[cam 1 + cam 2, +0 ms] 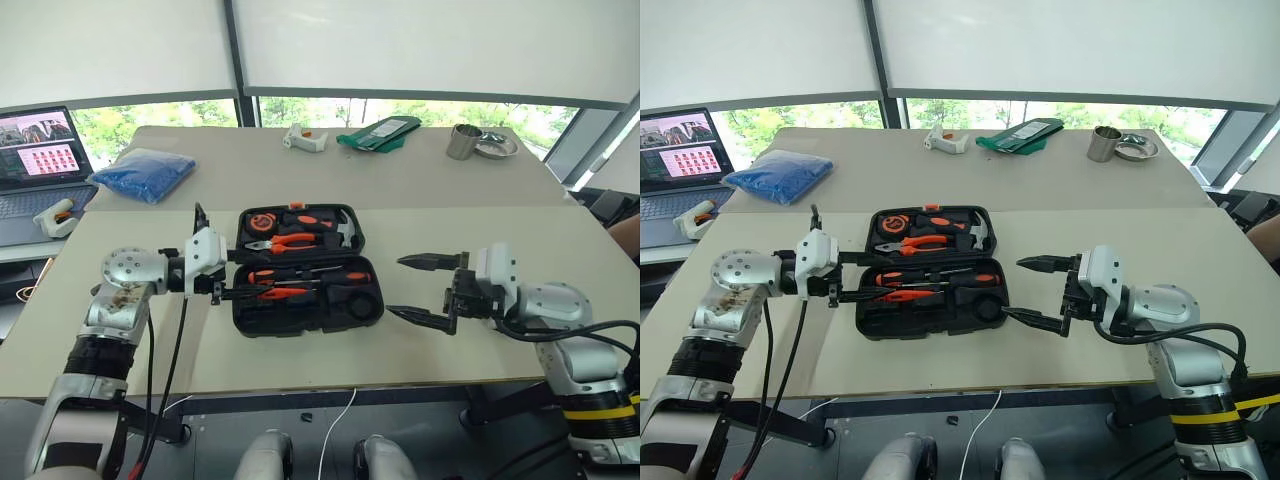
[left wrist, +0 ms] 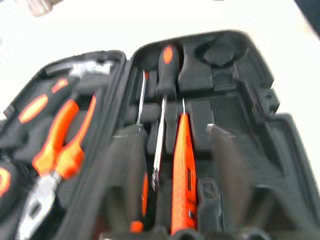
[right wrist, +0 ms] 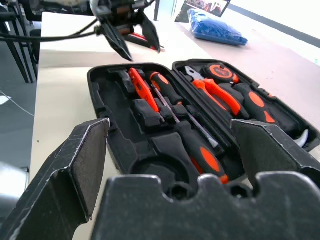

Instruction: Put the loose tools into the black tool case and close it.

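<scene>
Tool case point(image 1: 305, 268) lies open mid-worktop point(image 1: 460, 345), screwdrivers point(image 3: 195, 142) and knife point(image 2: 182, 165) seated. Left hand point(image 1: 872, 278) part-open, empty, over near half; right hand point(image 1: 408, 288) wide open beside case. Next, pick up an orange-handled tool from the case with left hand.

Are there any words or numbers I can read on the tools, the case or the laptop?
No text can be read.
Laptop screen: picture tiles, any writing too small.
Green packet: label too small.
Tape measure in the black tool case: face blurred.
Orange utility knife: no readable marking.
</scene>
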Controlling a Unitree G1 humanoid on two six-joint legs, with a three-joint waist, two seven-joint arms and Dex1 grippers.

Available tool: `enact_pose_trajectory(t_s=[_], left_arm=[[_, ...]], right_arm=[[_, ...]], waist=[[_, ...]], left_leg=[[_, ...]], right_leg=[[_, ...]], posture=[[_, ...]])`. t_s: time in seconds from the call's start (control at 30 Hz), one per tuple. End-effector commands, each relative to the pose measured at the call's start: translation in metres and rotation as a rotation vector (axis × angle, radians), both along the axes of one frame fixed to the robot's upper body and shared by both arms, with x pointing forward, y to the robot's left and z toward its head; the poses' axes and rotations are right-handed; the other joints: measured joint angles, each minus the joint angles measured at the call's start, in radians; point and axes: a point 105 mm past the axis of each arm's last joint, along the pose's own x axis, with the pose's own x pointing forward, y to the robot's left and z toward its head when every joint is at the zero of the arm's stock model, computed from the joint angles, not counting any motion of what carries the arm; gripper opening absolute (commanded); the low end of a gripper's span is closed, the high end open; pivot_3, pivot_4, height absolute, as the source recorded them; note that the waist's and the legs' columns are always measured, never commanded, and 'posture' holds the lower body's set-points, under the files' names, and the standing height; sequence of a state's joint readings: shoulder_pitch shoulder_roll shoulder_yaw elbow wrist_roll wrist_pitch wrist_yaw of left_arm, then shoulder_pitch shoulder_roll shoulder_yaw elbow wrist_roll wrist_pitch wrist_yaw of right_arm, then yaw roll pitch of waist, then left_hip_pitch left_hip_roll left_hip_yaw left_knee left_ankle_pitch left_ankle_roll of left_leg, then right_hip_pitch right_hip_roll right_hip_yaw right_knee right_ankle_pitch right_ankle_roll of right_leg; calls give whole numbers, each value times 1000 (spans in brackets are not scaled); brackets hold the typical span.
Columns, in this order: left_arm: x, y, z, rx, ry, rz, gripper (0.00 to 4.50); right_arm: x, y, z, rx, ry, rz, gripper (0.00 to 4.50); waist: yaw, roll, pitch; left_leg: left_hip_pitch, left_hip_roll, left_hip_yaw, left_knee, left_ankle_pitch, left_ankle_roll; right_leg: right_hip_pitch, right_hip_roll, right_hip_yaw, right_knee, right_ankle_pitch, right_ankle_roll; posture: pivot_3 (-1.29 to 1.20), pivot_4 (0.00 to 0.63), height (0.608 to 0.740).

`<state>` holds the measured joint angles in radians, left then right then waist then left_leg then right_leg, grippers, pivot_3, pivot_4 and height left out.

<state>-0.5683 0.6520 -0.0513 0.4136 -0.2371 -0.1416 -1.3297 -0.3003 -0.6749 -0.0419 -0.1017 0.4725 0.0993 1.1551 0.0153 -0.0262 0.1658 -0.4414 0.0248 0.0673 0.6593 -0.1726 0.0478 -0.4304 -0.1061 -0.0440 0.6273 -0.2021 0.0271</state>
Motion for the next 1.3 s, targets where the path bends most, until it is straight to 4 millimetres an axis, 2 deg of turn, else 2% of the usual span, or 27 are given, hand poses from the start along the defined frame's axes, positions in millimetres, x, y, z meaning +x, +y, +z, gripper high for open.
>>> enact_pose_trajectory(t_s=[0.03,0.1,0.3,0.47,0.8,0.9,0.97,1.07,1.13,1.23,1.3], left_arm=[[0,-3,0,1,-29,-25,713],[-2,-4,-7,24,-17,-44,24],[1,-8,-16,54,-23,-58,24],[9,-7,-25,81,-9,2,24],[8,-1,-40,144,103,26,24],[8,-2,-35,115,72,26,24],[8,-3,-20,24,55,38,24],[1,8,9,-145,-14,84,704],[-10,25,20,-221,-41,137,1479],[-37,68,19,-317,-43,328,2572],[-54,91,16,-359,-45,454,3271]], right_arm=[[0,-1,4,-1,-17,2,4500],[1,-2,3,-4,-11,-7,4500],[-2,-7,2,-14,-3,-21,4500],[-7,-9,1,-12,9,-35,4500],[-10,0,7,68,50,-42,4500],[-9,1,4,61,57,-40,4500],[-8,1,4,62,48,-44,4500],[-6,-2,8,104,7,-54,4500],[-5,-3,11,167,-33,-64,4500],[-7,0,6,229,-49,-61,4500],[-11,4,5,262,-22,-36,4500]], waist=[[0,0,0],[0,0,0],[0,0,0],[4,0,0],[3,0,0],[3,0,0],[2,0,0],[-3,0,0],[-7,0,0],[-18,1,0],[-23,1,-1]], left_leg=[[0,0,0,0,0,0],[0,1,0,0,0,0],[0,1,0,0,0,0],[0,1,0,0,0,0],[1,3,0,1,0,0],[1,3,0,1,0,0],[1,4,0,1,0,0],[1,4,0,1,0,0],[1,6,-1,1,-1,-1],[1,8,0,0,-2,-3],[3,9,0,0,-5,-4]], right_leg=[[0,0,0,0,0,0],[0,0,0,0,0,0],[0,0,-1,0,1,-1],[0,0,-1,0,1,-1],[1,1,-1,0,1,-1],[1,1,-1,0,1,-1],[1,1,-2,0,1,-2],[1,1,-1,0,1,-2],[1,2,-1,-1,1,-2],[0,5,-1,-1,1,-2],[1,7,2,-1,3,-8]], posture=[[0,150,740],[0,150,740],[0,150,740],[0,150,740],[0,150,740],[0,150,740],[0,150,740],[0,150,740],[0,150,740],[0,150,740],[0,150,740]])
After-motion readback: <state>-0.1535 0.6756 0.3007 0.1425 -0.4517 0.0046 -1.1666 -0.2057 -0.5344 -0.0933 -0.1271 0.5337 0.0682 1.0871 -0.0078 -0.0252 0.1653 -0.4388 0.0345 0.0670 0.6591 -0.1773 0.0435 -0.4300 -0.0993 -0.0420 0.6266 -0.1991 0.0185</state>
